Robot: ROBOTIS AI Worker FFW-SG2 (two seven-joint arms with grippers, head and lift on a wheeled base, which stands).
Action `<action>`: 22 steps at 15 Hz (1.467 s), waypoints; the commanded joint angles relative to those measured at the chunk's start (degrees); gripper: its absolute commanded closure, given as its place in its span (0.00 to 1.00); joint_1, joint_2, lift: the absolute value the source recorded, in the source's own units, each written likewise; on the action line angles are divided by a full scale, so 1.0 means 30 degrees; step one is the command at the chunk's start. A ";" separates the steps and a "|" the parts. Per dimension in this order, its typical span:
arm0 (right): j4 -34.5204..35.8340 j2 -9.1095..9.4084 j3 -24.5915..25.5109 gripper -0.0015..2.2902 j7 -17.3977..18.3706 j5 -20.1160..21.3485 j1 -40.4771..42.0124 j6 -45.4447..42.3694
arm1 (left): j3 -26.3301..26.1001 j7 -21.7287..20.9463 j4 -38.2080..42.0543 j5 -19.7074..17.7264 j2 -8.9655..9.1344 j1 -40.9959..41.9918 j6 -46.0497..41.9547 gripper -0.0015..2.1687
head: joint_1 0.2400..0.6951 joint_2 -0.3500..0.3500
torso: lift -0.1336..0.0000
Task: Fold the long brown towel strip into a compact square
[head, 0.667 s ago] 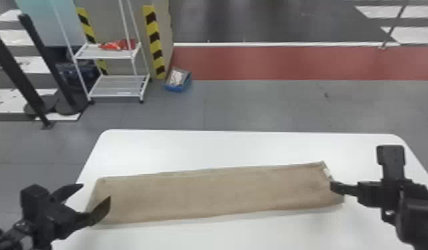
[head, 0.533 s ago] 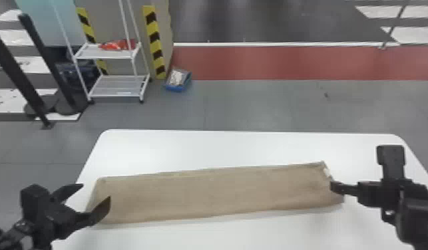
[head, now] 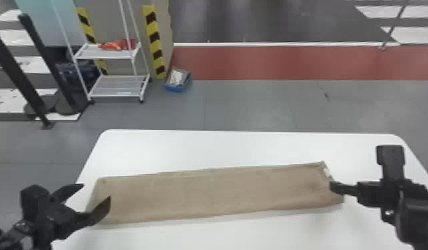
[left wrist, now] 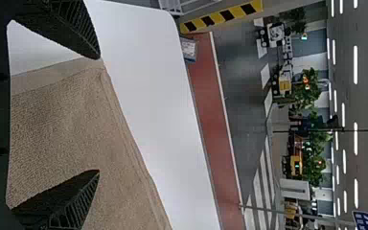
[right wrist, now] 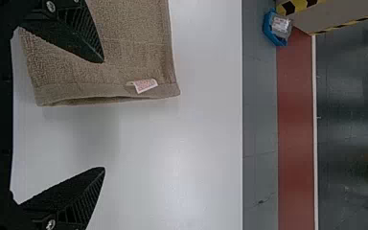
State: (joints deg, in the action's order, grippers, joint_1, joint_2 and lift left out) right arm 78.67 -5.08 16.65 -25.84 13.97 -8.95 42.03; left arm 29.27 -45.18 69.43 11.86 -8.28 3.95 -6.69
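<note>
You have both claws at the brown towel strip (head: 216,192), one per end. It lies long and flat on the white desk (head: 243,149), spanning from your left claw (head: 96,192) to your right claw (head: 335,187), the right-claw end angled slightly farther out.

Left claw: fingers apart, nothing clamped. Your wrist view has one finger over the towel, the other by its end edge, with cloth between them.

Right claw: also spread, nothing clamped — one finger over the towel, the other over bare desk past the end. You can see a small white tag (head: 326,172) on that end, farther out than the right claw's tip. In its wrist view the end edge shows a gap between layers. Can't tell you if any finger touches the cloth.

Beyond the desk, ahead of your claws: a white shelf rack (head: 114,94) out past the left claw, and a blue tray (head: 177,88) on the floor just beside the rack, on the right claw's side — both well apart from the towel.
</note>
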 commanded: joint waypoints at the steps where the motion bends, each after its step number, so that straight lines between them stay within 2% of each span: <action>1: 0.0028 0.0022 -0.0041 0.04 0.0001 0.0000 0.0053 -0.0017 | 0.0000 0.0030 0.0000 -0.0202 0.0064 0.0000 -0.0008 0.04 | 1.00 0.56 | 1.00; 4: -0.0001 0.0022 -0.0041 0.04 0.0030 0.0000 0.0053 0.0041 | 0.0000 -0.0497 0.0263 -0.1960 0.0064 0.0264 0.1925 0.07 | 1.00 0.56 | 1.00; 7: -0.0001 0.0022 -0.0070 0.04 0.0089 0.0000 0.0024 -0.0017 | -0.0205 -0.0116 0.0263 -0.1784 0.0123 0.0147 0.2570 0.09 | 1.00 0.55 | 1.00; 12: -0.0031 0.0022 -0.0070 0.04 0.0089 0.0000 -0.0064 -0.0076 | -0.0205 0.0821 0.0234 -0.1169 0.0123 -0.0469 0.5617 0.09 | 1.00 0.56 | 1.00; 22: -0.0177 0.0022 0.0047 0.04 0.0089 0.0000 -0.0064 -0.0252 | -0.0205 0.0880 -0.0381 -0.0349 0.0006 -0.1377 0.6906 0.10 | 1.00 0.57 | 1.00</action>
State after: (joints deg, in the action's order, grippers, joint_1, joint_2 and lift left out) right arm 78.23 -5.01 16.78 -25.54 13.97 -9.14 41.29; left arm 28.65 -42.56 69.07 10.42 -8.16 0.30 14.01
